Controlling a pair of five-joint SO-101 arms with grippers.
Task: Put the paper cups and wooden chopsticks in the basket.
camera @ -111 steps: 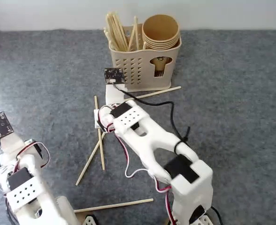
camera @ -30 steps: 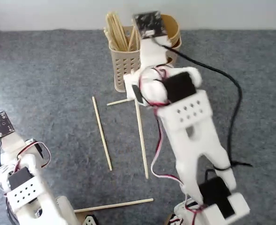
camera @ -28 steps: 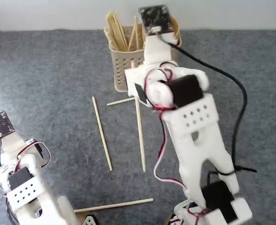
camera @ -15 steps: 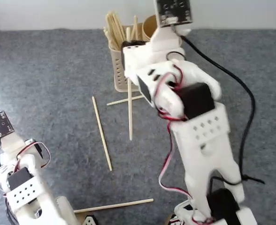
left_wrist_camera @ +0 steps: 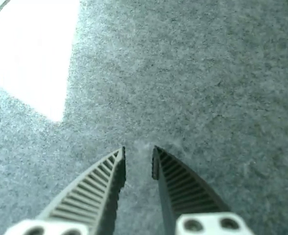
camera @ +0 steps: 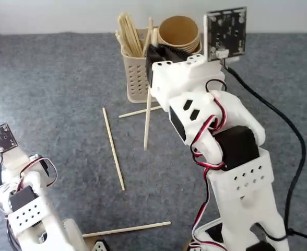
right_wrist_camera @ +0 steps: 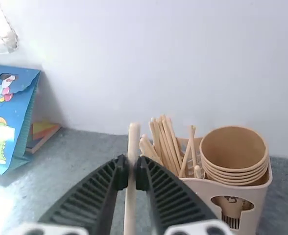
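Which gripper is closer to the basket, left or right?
Right. The right gripper holds a chopstick right by the basket, at its front; the left gripper hangs over grey carpet, far off at the near left.

White arms (camera: 242, 188) carry black servos (camera: 237, 149), red-white wires (camera: 205, 130) (possibly screw holes (camera: 246, 177) too).

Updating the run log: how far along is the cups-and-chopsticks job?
Done: the paper cups sit stacked in the basket, beside a bundle of chopsticks. In hand: the right gripper is shut on the held chopstick, upright beside the basket. Left: three on the carpet, the near-basket chopstick, the middle chopstick and the front chopstick. The left gripper holds nothing.
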